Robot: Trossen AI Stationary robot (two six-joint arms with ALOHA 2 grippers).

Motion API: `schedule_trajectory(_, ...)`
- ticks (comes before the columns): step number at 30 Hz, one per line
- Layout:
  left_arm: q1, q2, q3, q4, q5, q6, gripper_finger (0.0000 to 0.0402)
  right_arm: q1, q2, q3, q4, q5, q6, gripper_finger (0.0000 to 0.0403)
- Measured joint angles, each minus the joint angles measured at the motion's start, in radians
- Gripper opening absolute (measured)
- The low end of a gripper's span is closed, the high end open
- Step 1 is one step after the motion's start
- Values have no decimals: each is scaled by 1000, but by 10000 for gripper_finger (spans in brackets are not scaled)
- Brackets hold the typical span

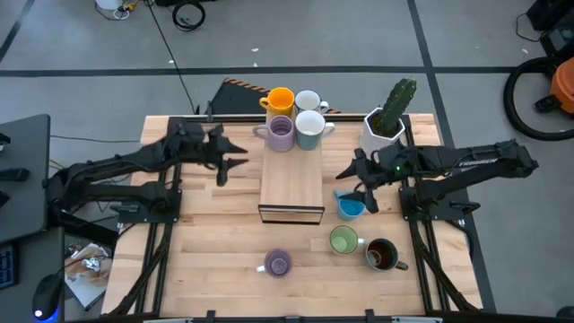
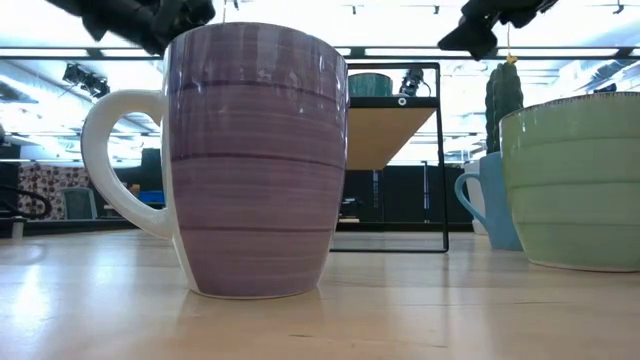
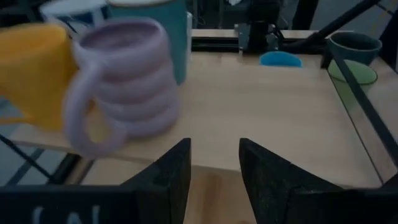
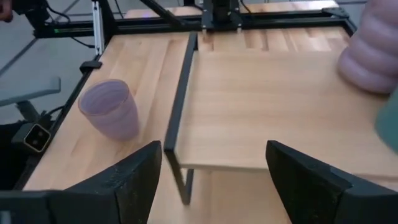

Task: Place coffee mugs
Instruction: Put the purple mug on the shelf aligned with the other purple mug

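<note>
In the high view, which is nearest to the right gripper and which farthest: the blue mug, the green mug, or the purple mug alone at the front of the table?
1. Blue mug: just beside the right gripper, toward the table's front.
2. Green mug: farther toward the front, next to the dark brown mug.
3. Purple mug: farthest, alone at the front, left of the green one.

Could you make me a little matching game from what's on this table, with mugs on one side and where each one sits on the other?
Things:
1. orange mug
2. blue mug
3. dark brown mug
4. smooth purple mug

Places:
A. on the table, beside the green mug
B. on the raised wooden shelf, at its far end
C. alone on the table, in front of the shelf
D. on the table just right of the shelf, below the right gripper

Pairs: 1-B, 2-D, 3-A, 4-C
</note>
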State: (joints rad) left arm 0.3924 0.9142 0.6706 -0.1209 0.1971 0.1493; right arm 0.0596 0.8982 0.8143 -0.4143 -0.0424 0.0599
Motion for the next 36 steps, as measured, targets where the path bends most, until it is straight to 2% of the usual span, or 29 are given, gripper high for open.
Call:
schedule_trajectory(4,-95,0,-116,118,-80,-41,141,63,-1,0,-24,77,73,288)
schedule_trajectory(9,-212,0,-197,187,-195,-98,141,131,-1,0,-83,161,167,284)
schedule_trajectory(16,-350,2,-260,245,-275,-200,141,233,0,0,-129,246,262,284)
schedule_trajectory(21,-422,2,-300,252,-282,-283,141,313,23,0,-144,318,309,284)
schedule_trajectory(29,-469,2,-358,285,-286,-296,141,371,69,0,-304,318,470,284)
schedule_trajectory(36,-468,2,-377,335,-392,-294,141,372,82,0,-374,282,551,284)
